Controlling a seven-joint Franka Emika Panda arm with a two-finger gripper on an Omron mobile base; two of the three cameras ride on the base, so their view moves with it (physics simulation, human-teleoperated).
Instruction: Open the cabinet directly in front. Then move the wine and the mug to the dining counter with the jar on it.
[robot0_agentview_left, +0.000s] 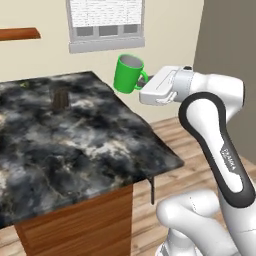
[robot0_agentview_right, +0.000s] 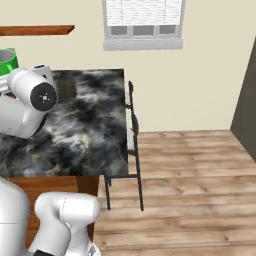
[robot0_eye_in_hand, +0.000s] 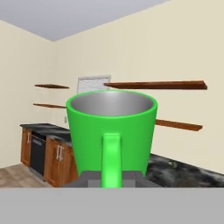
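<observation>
My gripper (robot0_agentview_left: 143, 84) is shut on the loop handle of the bright green mug (robot0_agentview_left: 127, 73), which hangs upright in the air just past the far right edge of the dining counter (robot0_agentview_left: 85, 150). The hand view looks straight at the mug (robot0_eye_in_hand: 111, 127), with my gripper (robot0_eye_in_hand: 111, 178) closed around its handle. The jar (robot0_agentview_left: 60, 98), small, dark and ribbed, stands on the black marble toward the far side, left of the mug. From the right base view the mug (robot0_agentview_right: 7, 60) peeks out above my arm, and the jar (robot0_agentview_right: 66, 89) stands on the dining counter (robot0_agentview_right: 85, 135). The wine and the cabinet are out of view.
Dark stools (robot0_agentview_right: 131, 131) stand along the counter's right side over a wooden floor (robot0_agentview_right: 190, 190). A window (robot0_agentview_left: 106, 22) and a wall shelf (robot0_agentview_left: 19, 33) lie behind. Low wooden cabinets (robot0_eye_in_hand: 46, 157) and more shelves (robot0_eye_in_hand: 157, 85) appear beyond the mug.
</observation>
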